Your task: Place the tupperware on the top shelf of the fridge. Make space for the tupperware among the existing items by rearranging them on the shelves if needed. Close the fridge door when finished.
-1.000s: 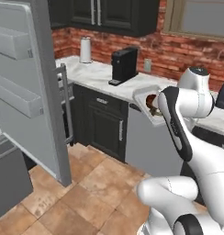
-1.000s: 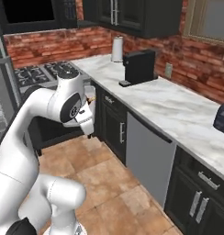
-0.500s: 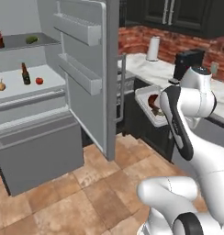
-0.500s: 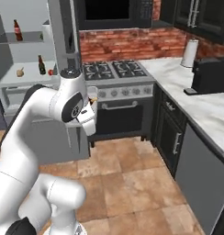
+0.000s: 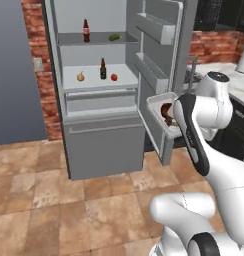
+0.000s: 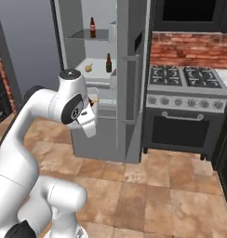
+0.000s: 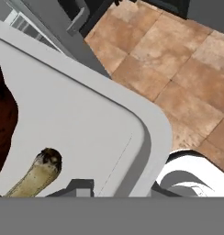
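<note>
The claw [image 7: 81, 186] is pinched narrow on the rim of the tupperware [image 5: 161, 112], which it carries level at chest height beside the open fridge door [image 5: 161, 60], with a brown drumstick lying inside. The grip takes only 1 edge of the container, so the far side hangs unsupported; a quick swing toward the fridge [image 5: 101, 90] could tip it or let it pivot in the jaws and spill the food.

The door's grey bins jut out just beside the container, and I judge them the likeliest thing to clip on the way in.

The top shelf [image 5: 96, 41] already carries a cola bottle [image 5: 86, 30] and a cucumber [image 5: 114, 37], with a gap between them that looks too tight, though from this distance I cannot be sure. Sliding the container in blind could knock the bottle over. On the white shelf [image 5: 96, 80] below stand an onion [image 5: 80, 76], a beer bottle [image 5: 102, 69] and a tomato [image 5: 114, 77], so there is little spare room there for rearranging either.

The arm is folded close: the elbow is raised and bent back toward the base, and the forearm angles down and forward, so the hand sits low in front of the body. From this tucked pose it needs a long reach up and left to reach the shelf, which strains a 1-sided grip further.
</note>
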You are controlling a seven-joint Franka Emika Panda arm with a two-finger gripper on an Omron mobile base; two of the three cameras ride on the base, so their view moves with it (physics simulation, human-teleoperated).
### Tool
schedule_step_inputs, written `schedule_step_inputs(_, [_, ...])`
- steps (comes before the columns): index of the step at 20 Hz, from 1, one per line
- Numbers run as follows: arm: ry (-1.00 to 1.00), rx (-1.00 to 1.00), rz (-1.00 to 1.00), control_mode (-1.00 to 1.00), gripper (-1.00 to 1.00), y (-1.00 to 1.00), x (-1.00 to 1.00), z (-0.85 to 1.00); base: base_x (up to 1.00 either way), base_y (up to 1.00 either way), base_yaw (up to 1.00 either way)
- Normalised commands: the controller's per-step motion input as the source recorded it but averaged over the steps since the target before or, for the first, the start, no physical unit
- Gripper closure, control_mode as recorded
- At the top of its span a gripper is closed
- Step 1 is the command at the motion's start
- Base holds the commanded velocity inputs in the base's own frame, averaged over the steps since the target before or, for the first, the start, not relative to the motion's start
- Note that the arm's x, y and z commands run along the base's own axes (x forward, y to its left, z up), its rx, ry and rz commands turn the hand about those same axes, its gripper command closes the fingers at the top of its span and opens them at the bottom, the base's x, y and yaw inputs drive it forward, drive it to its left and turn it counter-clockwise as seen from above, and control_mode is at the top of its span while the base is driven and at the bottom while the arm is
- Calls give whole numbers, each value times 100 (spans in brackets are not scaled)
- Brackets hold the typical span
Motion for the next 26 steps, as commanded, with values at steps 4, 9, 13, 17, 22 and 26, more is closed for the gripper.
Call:
schedule_step_inputs(4, [0,0,0,100,100,0,0,0,50,1,39])
schedule_step_inputs(9, [0,0,0,100,100,0,0,0,81,0,22])
schedule_step_inputs(13, [0,0,0,100,100,0,0,0,67,-1,7])
schedule_step_inputs(17, [0,0,0,100,100,0,0,0,73,-3,0])
schedule_step_inputs(22, [0,0,0,100,100,0,0,0,82,0,-1])
schedule_step_inputs(26, [0,0,0,100,100,0,0,0,75,0,-4])
